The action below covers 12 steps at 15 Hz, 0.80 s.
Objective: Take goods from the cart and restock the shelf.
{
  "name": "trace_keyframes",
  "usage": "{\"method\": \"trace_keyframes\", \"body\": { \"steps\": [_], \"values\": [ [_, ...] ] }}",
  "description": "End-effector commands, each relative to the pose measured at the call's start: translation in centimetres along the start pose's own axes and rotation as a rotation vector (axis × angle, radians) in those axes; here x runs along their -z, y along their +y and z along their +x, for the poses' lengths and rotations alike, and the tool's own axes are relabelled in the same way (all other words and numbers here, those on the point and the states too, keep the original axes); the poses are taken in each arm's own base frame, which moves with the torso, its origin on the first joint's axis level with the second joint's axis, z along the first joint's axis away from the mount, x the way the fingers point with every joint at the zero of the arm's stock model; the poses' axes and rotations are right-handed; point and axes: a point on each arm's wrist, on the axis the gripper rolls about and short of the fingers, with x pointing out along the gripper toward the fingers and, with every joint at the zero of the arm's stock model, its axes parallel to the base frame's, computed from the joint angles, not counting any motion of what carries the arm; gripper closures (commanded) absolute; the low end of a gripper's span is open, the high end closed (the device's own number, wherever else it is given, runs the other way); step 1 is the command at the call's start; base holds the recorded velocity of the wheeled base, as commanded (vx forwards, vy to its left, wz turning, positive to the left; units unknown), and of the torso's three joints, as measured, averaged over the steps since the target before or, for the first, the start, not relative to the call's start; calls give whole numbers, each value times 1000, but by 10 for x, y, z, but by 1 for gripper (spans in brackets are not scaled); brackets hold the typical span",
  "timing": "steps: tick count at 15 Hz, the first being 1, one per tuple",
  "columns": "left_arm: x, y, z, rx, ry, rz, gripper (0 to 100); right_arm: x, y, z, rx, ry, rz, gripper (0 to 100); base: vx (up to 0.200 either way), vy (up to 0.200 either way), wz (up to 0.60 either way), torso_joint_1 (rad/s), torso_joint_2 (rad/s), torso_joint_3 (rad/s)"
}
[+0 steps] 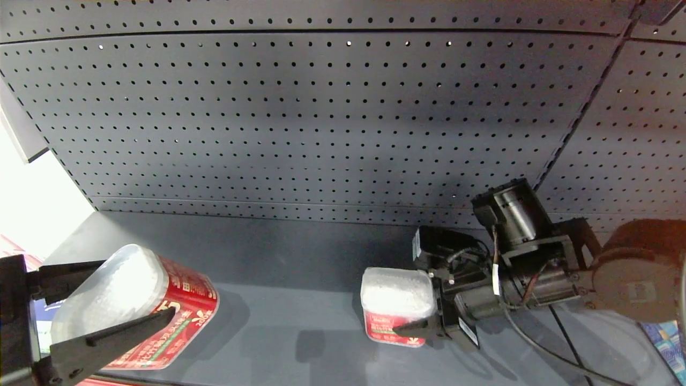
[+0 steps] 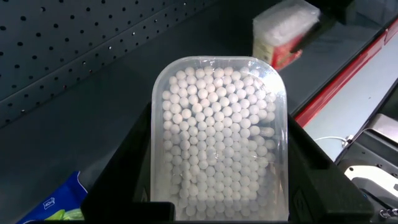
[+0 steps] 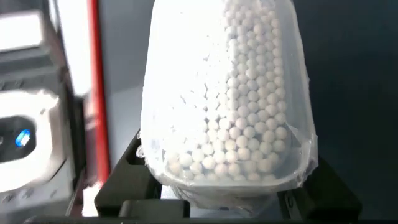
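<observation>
Two clear-topped tubs of white beads with red labels are in play. My left gripper (image 1: 134,292) is shut on one tub (image 1: 139,305), holding it tilted over the shelf's front left corner. In the left wrist view that tub (image 2: 221,137) lies between the black fingers (image 2: 311,168). My right gripper (image 1: 415,303) is shut on the second tub (image 1: 396,300), which stands upright on the shelf board (image 1: 300,321) right of centre. The right wrist view has this tub (image 3: 230,99) between that gripper's fingers (image 3: 124,186). The second tub (image 2: 283,31) also appears far off in the left wrist view.
A grey pegboard back wall (image 1: 321,134) rises behind the shelf, with an upright post (image 1: 579,118) at the right. Bare board lies between the two tubs. A blue packet (image 1: 664,335) lies at the far right, another blue packet (image 2: 56,208) sits near my left gripper, and a red strip (image 2: 348,74) lines the shelf front.
</observation>
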Motion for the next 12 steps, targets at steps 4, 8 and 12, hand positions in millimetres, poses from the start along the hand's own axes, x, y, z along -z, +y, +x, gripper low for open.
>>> {"method": "trace_keyframes", "body": {
  "steps": [4,8,12],
  "values": [
    [0,-1,-1,0,-3,-2,100,7,25,-1,-13,49,-23,100,0,0,0,0,0,0],
    [0,-1,-3,-1,-10,-24,100,10,26,2,6,81,-24,100,0,0,0,0,0,0],
    [0,-1,-2,4,-7,-25,100,7,39,7,-38,81,-56,100,0,0,0,0,0,0]
  ]
}}
